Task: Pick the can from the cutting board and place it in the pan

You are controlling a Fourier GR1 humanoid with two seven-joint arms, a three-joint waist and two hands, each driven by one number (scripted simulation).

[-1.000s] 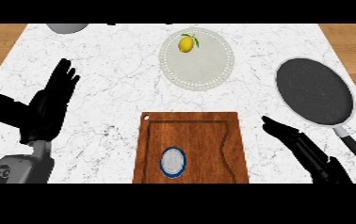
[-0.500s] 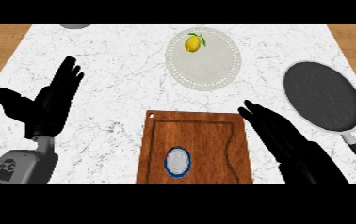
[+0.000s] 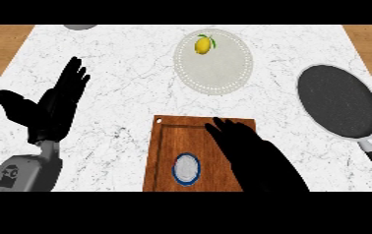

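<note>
Head view: the can point(image 3: 186, 167) stands on the cutting board point(image 3: 169, 144), ungrasped. Right hand point(image 3: 251, 152) hovers just beside it over the board, fingers straight. Left hand point(image 3: 52, 105) rests off the board's left, fingers relaxed. Pan point(image 3: 335, 100), beyond the board's right, awaits: grasp, lift and placement all remain.

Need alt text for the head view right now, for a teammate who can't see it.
The right hand, fingers straight, is over the cutting board beside the upright can. The pan sits at right; a lemon lies on a placemat; the left hand rests open.

Blue-rimmed can point(image 3: 186, 168), perhaps white-topped; brown cutting board point(image 3: 169, 144).
</note>
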